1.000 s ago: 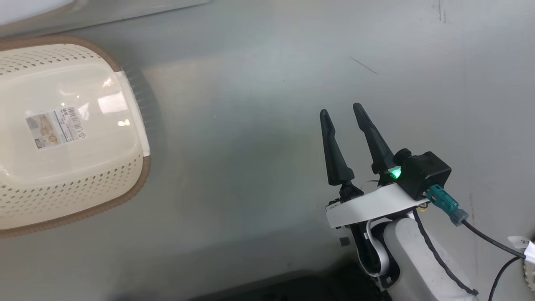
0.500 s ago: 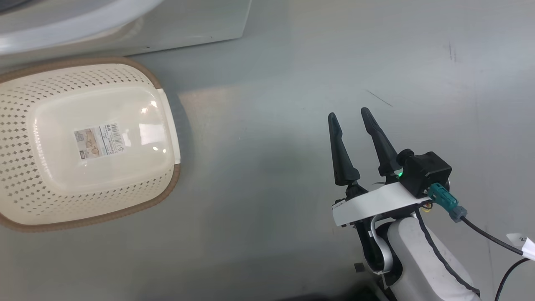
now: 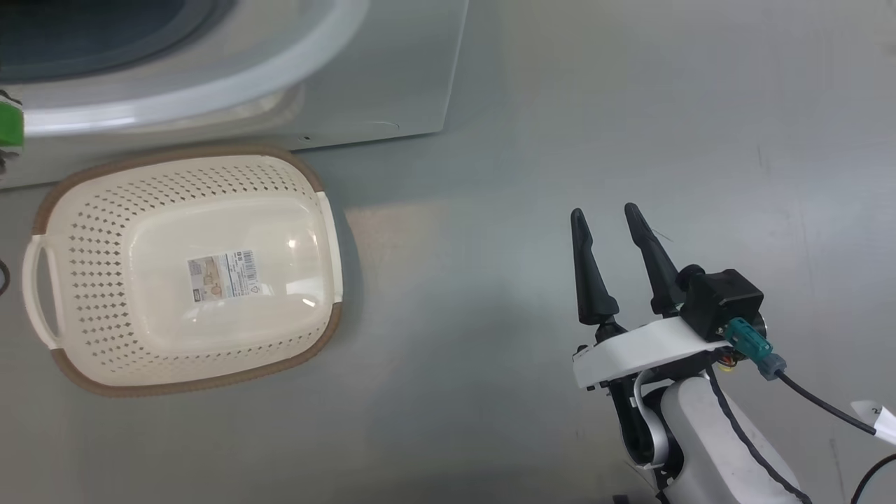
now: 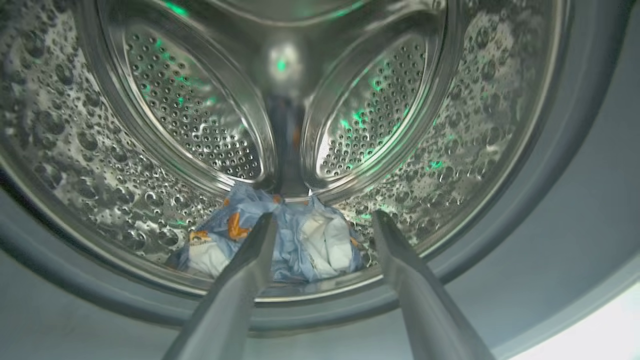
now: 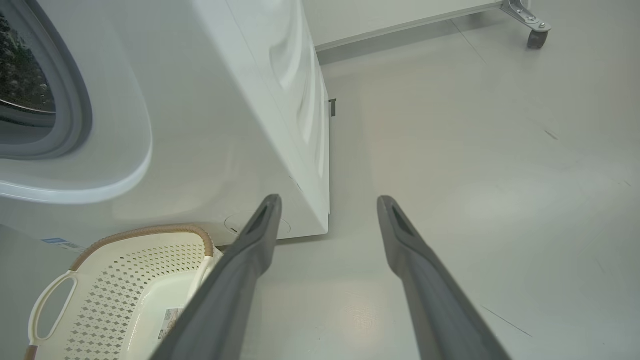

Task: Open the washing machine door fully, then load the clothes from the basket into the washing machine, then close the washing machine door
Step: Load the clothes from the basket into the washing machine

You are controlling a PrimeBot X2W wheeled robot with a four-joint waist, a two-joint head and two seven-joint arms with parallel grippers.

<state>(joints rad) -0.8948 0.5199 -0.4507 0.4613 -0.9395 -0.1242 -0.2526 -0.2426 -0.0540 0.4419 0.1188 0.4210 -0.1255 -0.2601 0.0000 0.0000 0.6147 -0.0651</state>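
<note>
Lower right in the head view, the right gripper (image 3: 603, 211) hangs wide open, holding nothing, over bare floor (image 3: 455, 294), well apart from the basket (image 3: 91, 294) at left. The basket's far rim lies just beside the washing machine (image 3: 392, 84). The left gripper (image 4: 324, 216), equally spread and empty, faces the drum (image 4: 200, 125), with the clothes (image 4: 300, 245) heaped at bottom centre.

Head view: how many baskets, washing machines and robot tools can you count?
Cream-white perforated plastic basket with a brown rim: 1
Big white front-loading washing machine: 1
Right tool with two long dark fingers: 1
Left tool, just a green part at the left edge: 1
Total: 4
</note>
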